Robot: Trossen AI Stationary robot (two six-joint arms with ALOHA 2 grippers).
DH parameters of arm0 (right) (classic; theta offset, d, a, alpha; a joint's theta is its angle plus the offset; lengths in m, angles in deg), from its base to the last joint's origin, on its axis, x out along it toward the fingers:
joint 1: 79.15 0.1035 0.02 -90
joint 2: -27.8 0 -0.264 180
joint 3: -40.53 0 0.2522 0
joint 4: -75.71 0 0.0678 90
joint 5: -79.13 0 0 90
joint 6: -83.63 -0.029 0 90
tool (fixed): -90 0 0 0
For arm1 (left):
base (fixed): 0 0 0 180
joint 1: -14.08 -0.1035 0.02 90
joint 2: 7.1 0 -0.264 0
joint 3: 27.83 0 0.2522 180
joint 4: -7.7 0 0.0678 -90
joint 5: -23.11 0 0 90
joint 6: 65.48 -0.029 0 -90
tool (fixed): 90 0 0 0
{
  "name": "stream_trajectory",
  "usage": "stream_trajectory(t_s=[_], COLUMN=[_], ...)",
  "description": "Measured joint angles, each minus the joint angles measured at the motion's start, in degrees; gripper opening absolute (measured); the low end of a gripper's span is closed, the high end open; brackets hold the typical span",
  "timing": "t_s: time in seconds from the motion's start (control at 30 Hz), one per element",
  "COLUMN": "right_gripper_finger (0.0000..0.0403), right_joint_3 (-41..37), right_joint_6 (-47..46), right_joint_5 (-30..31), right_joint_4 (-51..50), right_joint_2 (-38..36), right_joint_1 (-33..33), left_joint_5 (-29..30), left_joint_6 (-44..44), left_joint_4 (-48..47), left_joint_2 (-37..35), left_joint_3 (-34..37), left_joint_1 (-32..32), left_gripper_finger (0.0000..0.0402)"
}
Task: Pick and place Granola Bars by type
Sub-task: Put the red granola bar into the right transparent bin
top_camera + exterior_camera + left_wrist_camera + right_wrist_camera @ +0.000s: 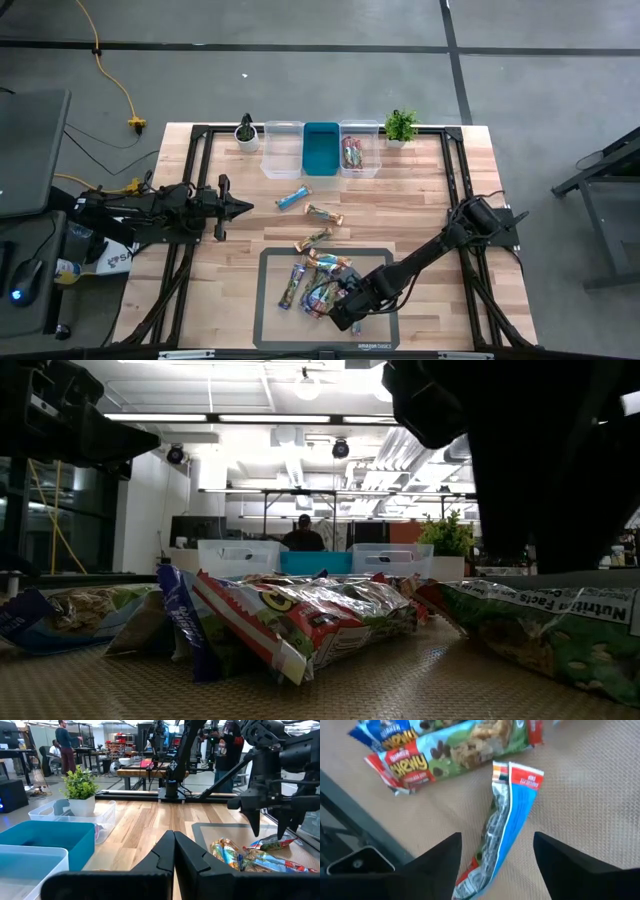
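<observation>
Several granola bars lie heaped on the grey mat [270,320] near the table's near edge [312,282] [300,615]. My right gripper [340,306] [497,865] hovers over the heap, open and pointing down. Its fingers stand on either side of a blue-wrapped bar [509,815] that lies flat on the mat, without touching it. A red-and-green bar [445,755] lies just beyond it. Three more bars lie on the bare wood: a blue one [293,198], a brown one [324,214] and another [313,239]. My left gripper [240,207] [174,851] waits shut over the table's left side.
Along the far edge stand a clear bin [283,150], a blue bin [321,148] and a clear bin [359,152] holding a few bars. A small plant stands at each end of the row [246,133] [401,126]. People are in the room beyond the table.
</observation>
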Motion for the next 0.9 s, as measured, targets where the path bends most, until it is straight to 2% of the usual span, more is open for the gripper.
stream_trajectory(t_s=[0.17, 0.37, 0.67, 0.9], right_gripper_finger=[0.0238, 0.0238, 0.0236, 0.0194], right_joint_3=[0.0, 0.0, 0.3, 0.2], right_joint_6=[0.2, 1.2, 0.0, 0.0], right_joint_5=[1.8, 0.2, 1.2, 1.1], right_joint_4=[-0.5, 2.3, 2.8, 2.5], right_joint_2=[0.1, 3.0, 5.1, 6.0], right_joint_1=[-0.4, -0.4, -0.4, -0.4], left_joint_5=[0.0, 0.0, 0.0, 0.1], left_joint_6=[0.0, 0.0, 0.0, 0.0], left_joint_4=[0.0, 0.0, 0.0, 0.0], left_joint_2=[0.0, 0.0, 0.0, 0.0], left_joint_3=[0.0, 0.0, 0.0, 0.0], left_joint_1=[0.0, 0.0, 0.0, 0.0], left_gripper_finger=[0.0001, 0.0001, 0.0001, 0.0001])
